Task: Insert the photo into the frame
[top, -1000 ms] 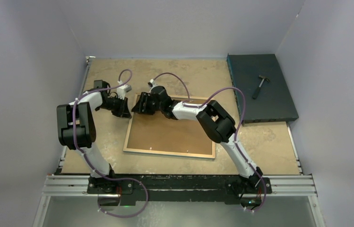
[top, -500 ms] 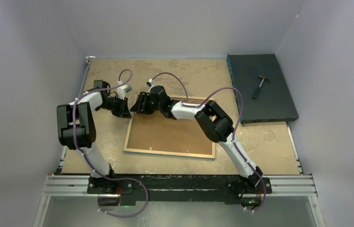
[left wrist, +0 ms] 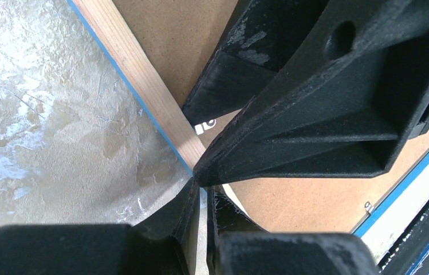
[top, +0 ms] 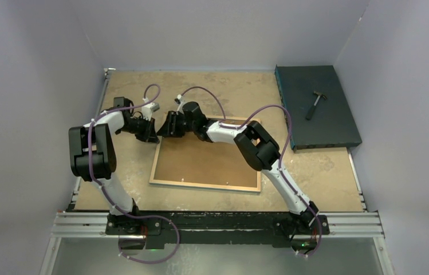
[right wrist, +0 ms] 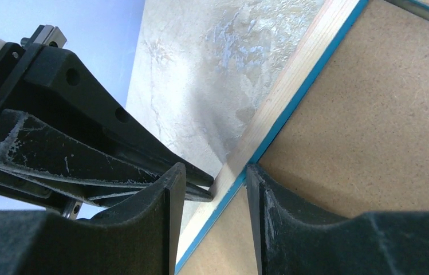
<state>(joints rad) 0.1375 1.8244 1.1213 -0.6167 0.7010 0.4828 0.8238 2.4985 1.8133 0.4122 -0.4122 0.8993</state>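
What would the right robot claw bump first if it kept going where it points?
Most likely the pale wood rim of the blue picture frame, just ahead of the right gripper; depth is unclear.

Light: soft, even, probably overhead; mild shadows. Wrist views: near fingers [left wrist: 86, 249] blurred, pale glare on table [left wrist: 23, 126].
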